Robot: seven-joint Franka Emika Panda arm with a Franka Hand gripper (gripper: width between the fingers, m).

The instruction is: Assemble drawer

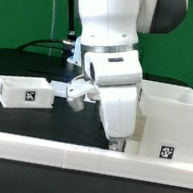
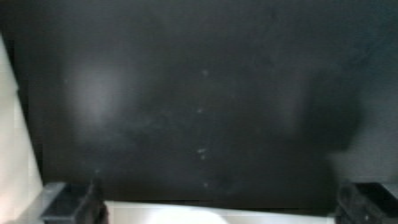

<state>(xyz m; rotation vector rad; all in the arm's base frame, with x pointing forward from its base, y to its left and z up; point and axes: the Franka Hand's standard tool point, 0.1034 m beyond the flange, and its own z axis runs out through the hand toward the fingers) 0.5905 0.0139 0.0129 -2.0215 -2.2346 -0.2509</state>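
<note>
The tall boxy white case stands at the exterior view's right, with a square tag on its front. One white tray with a tag lies at the exterior view's left. The second tray is hidden or out of view. My gripper hangs low over the black table just beside the case's near corner, touching neither part that I can see. In the wrist view my gripper has its dark fingers wide apart, open. A white edge shows between them; I cannot tell which part it is.
A long low white rail runs along the front of the black table, close under the gripper. A white strip runs along one side of the wrist view. A green wall stands behind.
</note>
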